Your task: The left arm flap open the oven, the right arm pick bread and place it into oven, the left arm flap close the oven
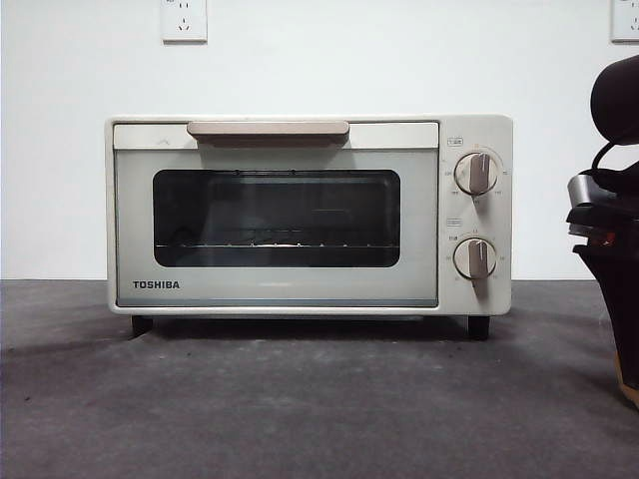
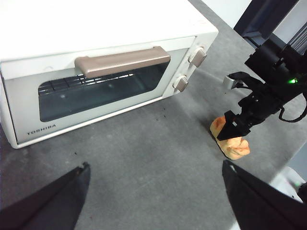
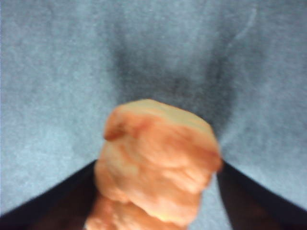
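Note:
The cream-white oven (image 1: 310,215) stands on the table with its door shut and its beige handle (image 1: 268,130) at the top; it also shows in the left wrist view (image 2: 96,57). The orange-brown bread (image 2: 234,146) lies on the table to the right of the oven, in front of its knobs. My right gripper (image 2: 231,132) comes down on the bread, its jaws still open, one on each side of it (image 3: 158,172). In the front view the right arm (image 1: 611,249) is at the right edge, with a sliver of bread (image 1: 631,392) below it. My left gripper (image 2: 154,165) is open and empty, above the table in front of the oven.
The table is a dark grey mat (image 1: 300,399). A white wall with two sockets (image 1: 184,20) stands behind the oven. The oven has two round knobs (image 1: 476,173) on its right side.

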Available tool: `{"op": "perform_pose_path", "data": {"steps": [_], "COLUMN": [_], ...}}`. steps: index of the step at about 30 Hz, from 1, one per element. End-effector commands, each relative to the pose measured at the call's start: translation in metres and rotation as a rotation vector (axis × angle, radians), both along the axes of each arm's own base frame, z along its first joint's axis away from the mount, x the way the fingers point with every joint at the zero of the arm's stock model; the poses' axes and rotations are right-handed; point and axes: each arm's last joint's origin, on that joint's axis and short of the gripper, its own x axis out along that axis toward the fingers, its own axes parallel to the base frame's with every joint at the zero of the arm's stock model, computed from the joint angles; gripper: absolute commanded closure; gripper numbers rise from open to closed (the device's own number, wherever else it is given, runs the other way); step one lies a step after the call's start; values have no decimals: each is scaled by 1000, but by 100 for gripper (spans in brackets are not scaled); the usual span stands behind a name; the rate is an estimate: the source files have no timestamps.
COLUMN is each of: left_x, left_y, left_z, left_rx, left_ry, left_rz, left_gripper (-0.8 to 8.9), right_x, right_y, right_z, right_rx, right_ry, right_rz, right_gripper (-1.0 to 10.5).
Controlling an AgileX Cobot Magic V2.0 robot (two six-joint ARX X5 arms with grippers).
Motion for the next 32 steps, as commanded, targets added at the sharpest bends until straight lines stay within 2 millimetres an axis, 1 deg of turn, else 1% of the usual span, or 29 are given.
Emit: {"op": "perform_pose_path", "data": {"steps": [1, 3, 7, 11, 14, 15, 16, 20, 23, 25, 29, 32], "left_x": [3, 5, 13, 25, 38, 42, 47, 70, 88, 100, 124, 142], "left_y": [-1, -2, -5, -10, -16, -18, -20, -32, -41, -48, -63, -75], "left_z": [5, 4, 1, 0, 1, 1, 1, 1, 3, 5, 10, 9], "left_rx": [-6, -2, 0, 2, 23, 32, 41, 66, 87, 97, 122, 134], "left_ry": [-12, 1, 37, 87, 135, 150, 167, 226, 240, 242, 228, 192], "left_rz": [-1, -1, 0, -27, -38, -43, -49, -66, -87, -100, -137, -169], "left_gripper": [377, 377, 377, 380, 388, 406, 447, 664, 769, 798, 798, 798], "right_x": [2, 2, -1, -11, -24, -28, -34, -59, -79, -89, -112, -127], "right_y": [3, 3, 4, 3, 1, 0, -1, -7, -12, -14, -18, -21], "right_z": [-4, -2, 6, 27, 47, 53, 60, 85, 100, 108, 122, 129], "right_rx": [-9, -8, 56, 135, 179, 190, 198, 224, 252, 278, 360, 393], "right_ry": [0, -2, -25, -103, -175, -196, -224, -343, -431, -478, -573, -637], "right_rz": [36, 39, 47, 54, 60, 61, 61, 66, 60, 52, 41, 51], "right_gripper": [755, 796, 803, 803, 803, 803, 803, 803, 803, 803, 803, 803]}}
